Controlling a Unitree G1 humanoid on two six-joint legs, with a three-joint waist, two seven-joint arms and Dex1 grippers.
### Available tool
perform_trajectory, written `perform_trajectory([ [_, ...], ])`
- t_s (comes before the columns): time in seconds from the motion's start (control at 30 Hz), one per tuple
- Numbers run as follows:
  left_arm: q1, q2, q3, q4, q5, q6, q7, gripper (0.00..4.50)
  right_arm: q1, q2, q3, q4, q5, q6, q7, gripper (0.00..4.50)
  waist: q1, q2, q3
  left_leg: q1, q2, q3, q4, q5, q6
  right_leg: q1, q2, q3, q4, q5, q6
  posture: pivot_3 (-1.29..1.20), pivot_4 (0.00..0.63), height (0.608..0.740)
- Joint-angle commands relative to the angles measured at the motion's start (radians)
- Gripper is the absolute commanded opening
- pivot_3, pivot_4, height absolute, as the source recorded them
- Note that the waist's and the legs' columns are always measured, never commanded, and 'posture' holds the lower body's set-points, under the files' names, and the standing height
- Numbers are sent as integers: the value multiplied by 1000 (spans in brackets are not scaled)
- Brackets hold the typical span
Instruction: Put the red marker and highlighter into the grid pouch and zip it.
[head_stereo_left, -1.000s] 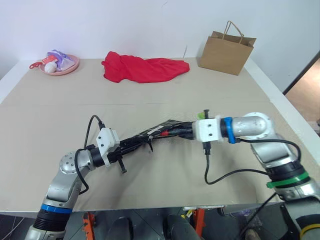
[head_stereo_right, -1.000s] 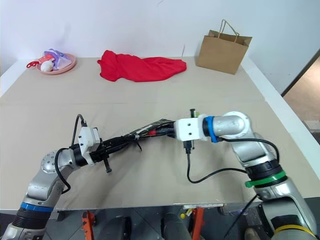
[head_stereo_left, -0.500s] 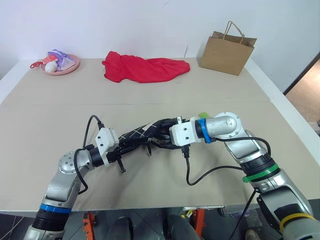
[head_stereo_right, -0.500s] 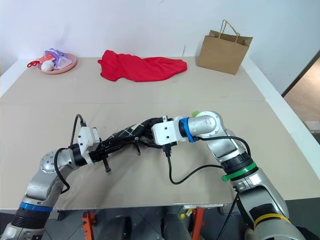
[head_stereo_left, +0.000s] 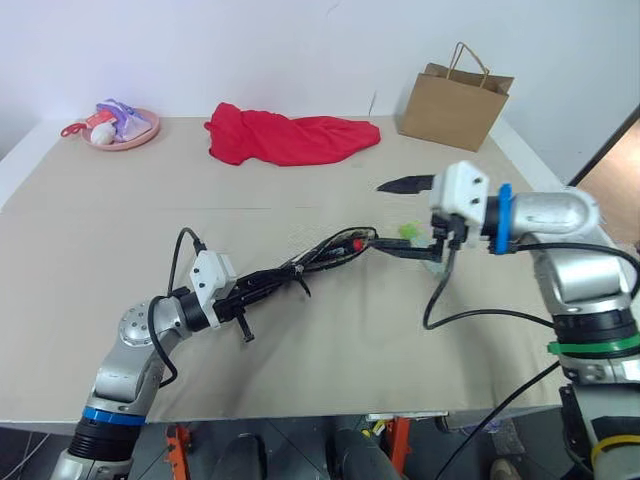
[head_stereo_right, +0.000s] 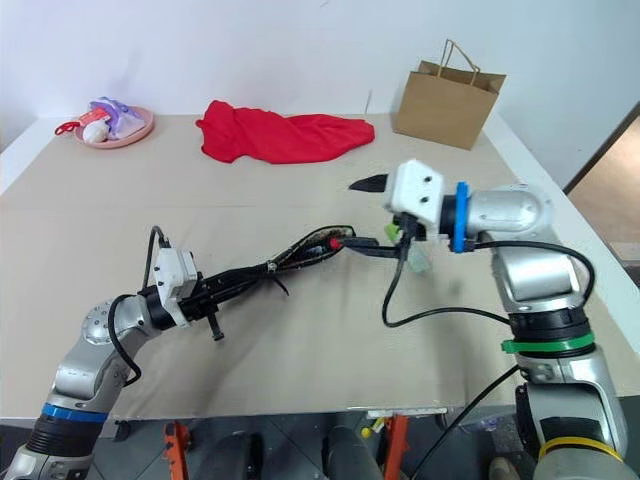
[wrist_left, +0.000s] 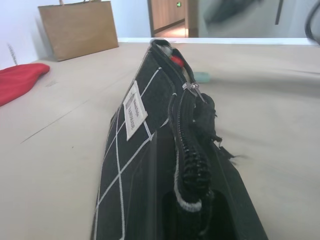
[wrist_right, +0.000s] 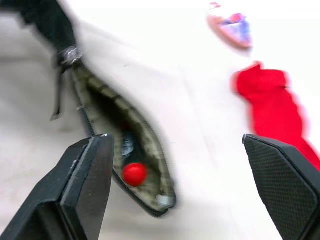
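The grid pouch (head_stereo_left: 300, 268) lies near the middle of the worktop (head_stereo_left: 150, 230), pinched at its seven o'clock end by the left claw (head_stereo_left: 262, 285), with the red marker (head_stereo_left: 357, 243) inside its open mouth, while the right claw (head_stereo_left: 405, 215) hovers with fingers spread wide above the highlighter (head_stereo_left: 408, 232).

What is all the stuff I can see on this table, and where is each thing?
grid pouch: one, black with white grid lines, mid-table, held up at one end, mouth open
red marker: one, red cap showing, inside the pouch
highlighter: one, pale green, on the table past the pouch's open end
red cloth: one, red, crumpled, far side
paper bag: one, brown, standing, far right corner
plate: one, pink, far left corner, small things on it
left gripper: black, shut on the pouch
right gripper: black, open, raised
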Motion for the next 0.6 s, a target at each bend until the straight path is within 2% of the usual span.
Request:
perform_trajectory([
  [0.03, 6, 3, 15, -47, -26, 6, 5, 0, 54, -18, -121, -40, 81, 108, -71, 4429, 0, 0, 0, 0, 0, 0, 0, 0, 0, 0, 0, 0, 0, 0, 0, 0, 150, 740],
  [0.13, 2, 2, 17, -48, -30, 13, 9, 0, 108, -24, -141, -37, 81, 156, -113, 4429, -1, 0, 0, 0, 0, 1, 0, 0, 0, 0, 1, 1, 0, 0, 0, 0, 150, 740],
  [0.27, -4, -9, 38, -56, -61, 40, 35, 0, 135, -20, -112, 115, -59, 244, -301, 4429, -1, 0, 0, 0, 0, 0, 0, 0, 0, 0, 0, 0, 0, 0, 0, 0, 150, 740],
  [0.4, 7, 5, 35, -62, -54, 39, 31, 0, 160, 84, -147, 117, -5, 457, -430, 4429, -1, 0, 0, 0, -1, 1, 1, 0, -1, 0, 0, 2, 0, 0, 1, 0, 150, 740],
  [0.6, 15, 7, 31, -60, -51, 31, 24, 0, 171, 141, -154, 170, -15, 523, -515, 4429, -2, 0, 0, 0, 0, 1, 0, 0, -1, -1, 1, 2, 0, 0, 1, 0, 150, 740],
])
